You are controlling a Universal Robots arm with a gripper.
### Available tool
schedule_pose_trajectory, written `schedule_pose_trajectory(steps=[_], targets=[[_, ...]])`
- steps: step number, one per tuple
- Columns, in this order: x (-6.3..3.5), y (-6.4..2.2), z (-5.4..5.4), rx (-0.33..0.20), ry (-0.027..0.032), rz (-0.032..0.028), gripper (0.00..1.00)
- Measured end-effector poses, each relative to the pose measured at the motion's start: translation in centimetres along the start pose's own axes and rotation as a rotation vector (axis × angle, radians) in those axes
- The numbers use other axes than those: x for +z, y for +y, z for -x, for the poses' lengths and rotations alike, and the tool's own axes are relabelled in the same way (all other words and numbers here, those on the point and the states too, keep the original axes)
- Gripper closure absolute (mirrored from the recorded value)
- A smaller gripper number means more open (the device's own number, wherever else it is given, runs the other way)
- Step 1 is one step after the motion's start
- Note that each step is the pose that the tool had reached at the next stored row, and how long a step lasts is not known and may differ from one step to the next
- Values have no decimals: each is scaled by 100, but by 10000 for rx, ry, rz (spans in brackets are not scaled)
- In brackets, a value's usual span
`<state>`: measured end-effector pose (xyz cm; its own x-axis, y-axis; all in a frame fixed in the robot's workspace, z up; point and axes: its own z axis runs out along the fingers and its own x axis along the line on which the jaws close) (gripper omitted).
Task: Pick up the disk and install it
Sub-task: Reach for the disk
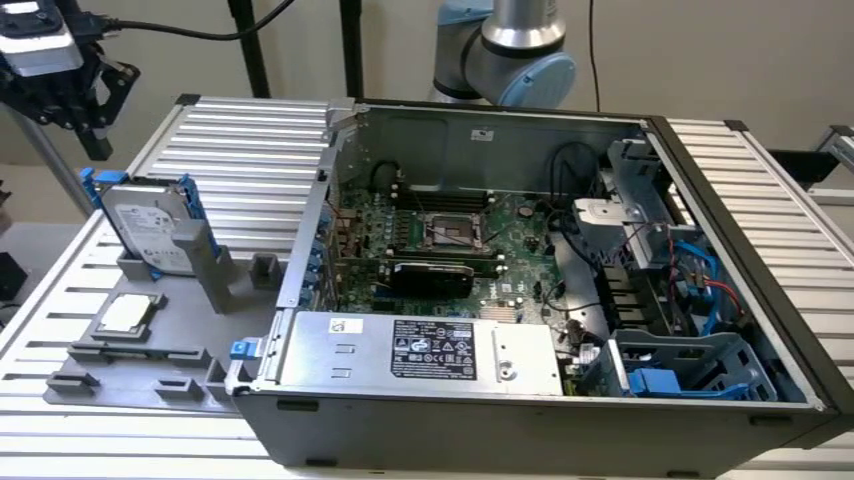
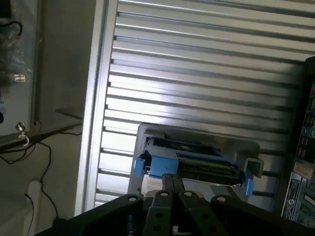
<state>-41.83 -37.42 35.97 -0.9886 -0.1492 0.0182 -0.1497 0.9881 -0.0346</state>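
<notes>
The disk point(image 1: 140, 222) stands upright on its edge in a grey holder point(image 1: 200, 262) on the exterior view's left. It is a silver-grey drive with a white label, clipped in a blue frame. My gripper point(image 1: 96, 148) hangs in the air above it and a little toward the exterior view's left, apart from it. In the wrist view the disk point(image 2: 194, 164) shows edge-on just beyond my fingertips point(image 2: 167, 184), which sit close together with nothing between them.
An open computer case point(image 1: 747, 230) takes up the middle and the exterior view's right, with the motherboard point(image 1: 454, 240), a power supply point(image 1: 427, 350) and a grey-blue drive cage point(image 1: 694, 365). A small square silver chip point(image 1: 127, 313) lies on the grey fixture plate point(image 1: 134, 365).
</notes>
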Motion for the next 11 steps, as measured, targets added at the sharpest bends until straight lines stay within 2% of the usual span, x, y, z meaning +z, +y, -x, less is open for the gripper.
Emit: schedule_pose_trajectory(steps=[11], targets=[[24, 1, 0, -2010, -70, -37, 100]])
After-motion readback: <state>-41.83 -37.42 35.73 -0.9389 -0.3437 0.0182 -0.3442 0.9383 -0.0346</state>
